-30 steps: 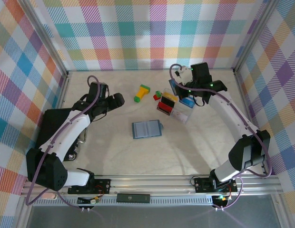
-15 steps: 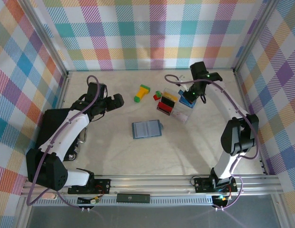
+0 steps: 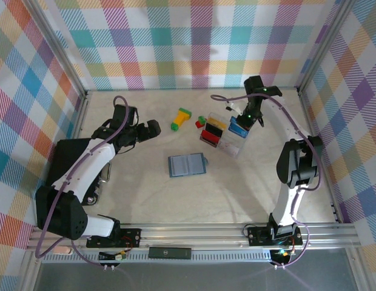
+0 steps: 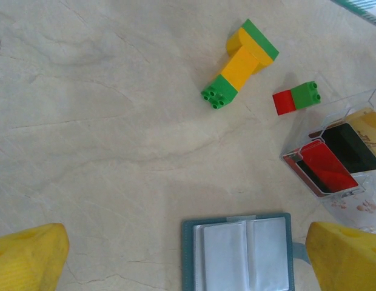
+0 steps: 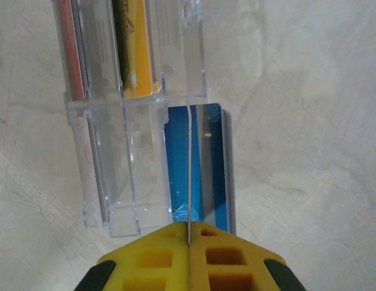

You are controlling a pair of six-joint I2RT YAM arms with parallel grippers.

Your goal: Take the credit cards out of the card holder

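one card holder [image 4: 239, 251] lying open | left gripper [image 4: 187, 257] spread | right gripper [image 5: 189, 235] closed

A yellow-and-green block [image 3: 181, 118] lies on the pale marbled table [image 3: 145, 200] at about 12 o'clock from the table's middle in the top view (studs show on one green end). Just at the block's 3 o'clock a small red cube [image 4: 284, 103] and a green cube [image 4: 306, 95] sit touching each other, and a clear plastic rack [image 3: 233, 145] with several slots lies slanted near them at about 4 o'clock. Pastel plaid walls [image 3: 176, 42] close the table at 9, 12 and 3 o'clock, and an aluminium rail [image 3: 206, 230] runs along 6 o'clock.
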